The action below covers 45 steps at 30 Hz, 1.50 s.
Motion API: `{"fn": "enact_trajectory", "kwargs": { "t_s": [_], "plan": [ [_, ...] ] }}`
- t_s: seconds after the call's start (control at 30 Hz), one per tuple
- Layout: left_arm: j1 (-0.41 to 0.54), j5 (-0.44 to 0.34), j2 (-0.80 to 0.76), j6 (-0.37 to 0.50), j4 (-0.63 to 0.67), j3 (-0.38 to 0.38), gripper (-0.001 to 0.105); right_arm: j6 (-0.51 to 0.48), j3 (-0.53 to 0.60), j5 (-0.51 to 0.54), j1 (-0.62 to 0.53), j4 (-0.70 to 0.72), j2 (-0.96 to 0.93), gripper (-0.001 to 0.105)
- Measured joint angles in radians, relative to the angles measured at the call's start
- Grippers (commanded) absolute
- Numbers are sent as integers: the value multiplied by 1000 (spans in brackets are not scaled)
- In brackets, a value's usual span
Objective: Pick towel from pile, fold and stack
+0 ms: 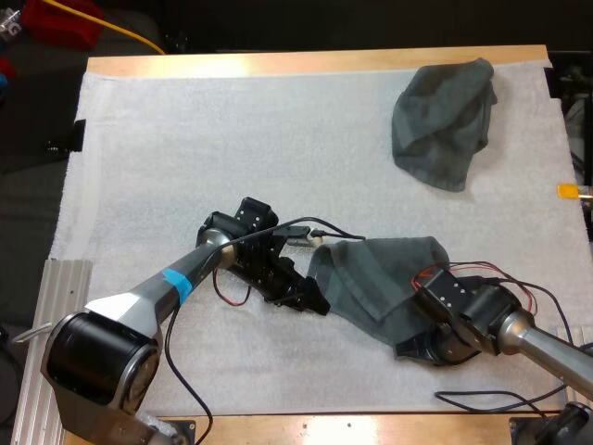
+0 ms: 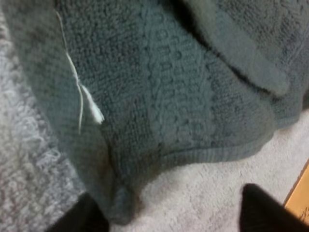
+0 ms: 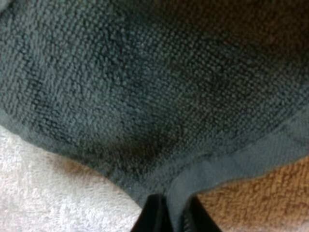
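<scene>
Dark grey-green towel (image 1: 380,278) with ribbed woven band, matching crumpled towel (image 1: 443,122), white mat (image 1: 232,139), tan wooden table (image 1: 315,61).

In the high view, the closest corner of the near towel (image 1: 380,278) is covered by the right gripper (image 1: 414,345), and the gripper's fingertips show to the left of its body. In the right wrist view, its fingers (image 3: 153,216) are cut off by the picture's edge, their tips pressed on that towel's hem. In the left wrist view, the left gripper (image 2: 174,217) is cut off likewise, tips apart; whether the drooping towel corner is touched by one finger cannot be told. The underside of the crumpled towel (image 1: 443,120) is concealed by its own folds.
</scene>
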Motion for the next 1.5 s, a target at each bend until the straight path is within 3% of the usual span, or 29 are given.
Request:
{"fn": "enact_trajectory", "kwargs": {
  "t_s": [0.17, 0.33, 0.63, 0.83, 1.17, 1.5],
  "plan": [
    [0, -22, 0, -4, -2, 0, 20, 10, 0, 0, 0, 0, 0, 3],
    [0, -163, 0, -7, 7, 0, 0, 17, 0, 0, 0, 0, 0, 3],
    [-2, -199, -7, 12, 14, -2, 0, 18, 0, 2, 0, -11, 0, 3],
    [-2, -282, -109, 54, 37, 1, 0, 18, -16, 24, 0, -52, -5, 3],
    [27, -347, -381, 66, 83, -7, 0, -68, -221, 147, 0, -54, -95, 3],
    [58, -350, -497, 66, 200, -118, 0, -103, -359, 167, 0, 11, -96, 3]
  ]
}}
